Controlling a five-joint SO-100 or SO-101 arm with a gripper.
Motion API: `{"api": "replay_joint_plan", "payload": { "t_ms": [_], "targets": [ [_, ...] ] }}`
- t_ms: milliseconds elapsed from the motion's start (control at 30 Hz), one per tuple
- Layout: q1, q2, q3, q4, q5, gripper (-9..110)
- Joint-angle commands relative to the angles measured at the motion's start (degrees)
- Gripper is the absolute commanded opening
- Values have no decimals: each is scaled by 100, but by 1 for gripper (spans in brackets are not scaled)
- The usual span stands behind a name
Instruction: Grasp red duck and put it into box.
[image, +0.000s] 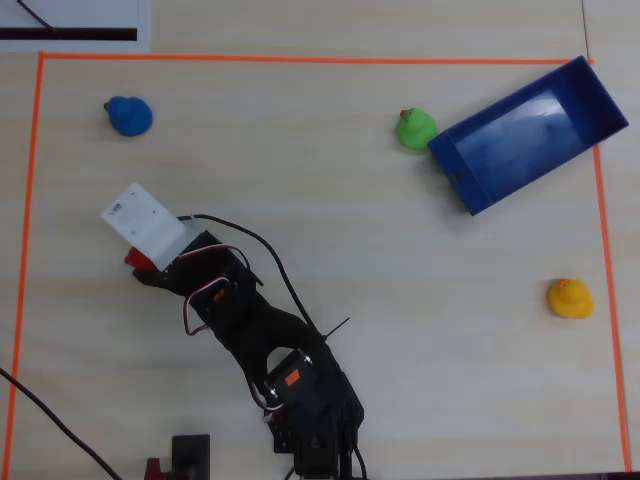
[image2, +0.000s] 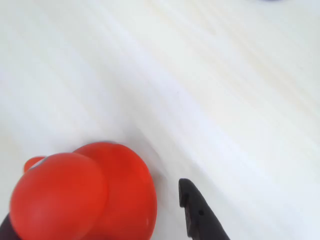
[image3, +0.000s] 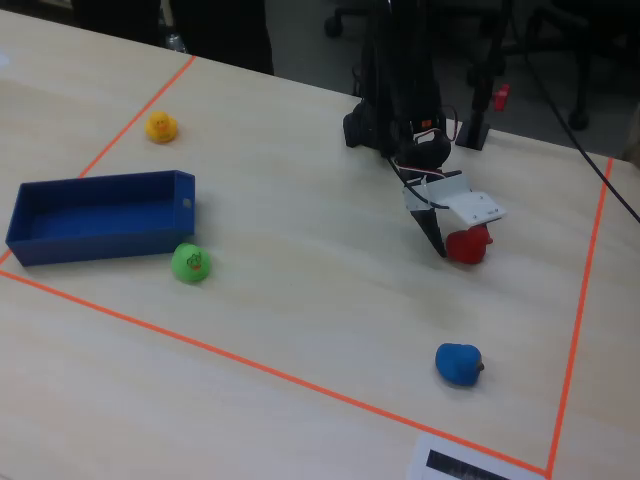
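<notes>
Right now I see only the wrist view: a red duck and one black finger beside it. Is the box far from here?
Observer: Yes. The box lies across the table from the red duck, at the upper right of the overhead view.
Operator: Is anything near the box?
Observer: A green duck sits right at the box's corner on the arm's side.
Operator: Is the box empty?
Observer: Yes, no duck is inside it.
</notes>
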Motion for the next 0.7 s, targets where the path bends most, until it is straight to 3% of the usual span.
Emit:
{"api": "replay_joint_plan", "payload": {
  "t_ms": [0,67,100,133,667],
  "targets": [
    [149,-9,-387,167,-97,31],
    [193,-9,-431,246,-88,21],
    [220,18,-404,105,62,7],
    [246,35,-378,0,114,0],
    [958,1116,-431,879,26,0]
  ]
}}
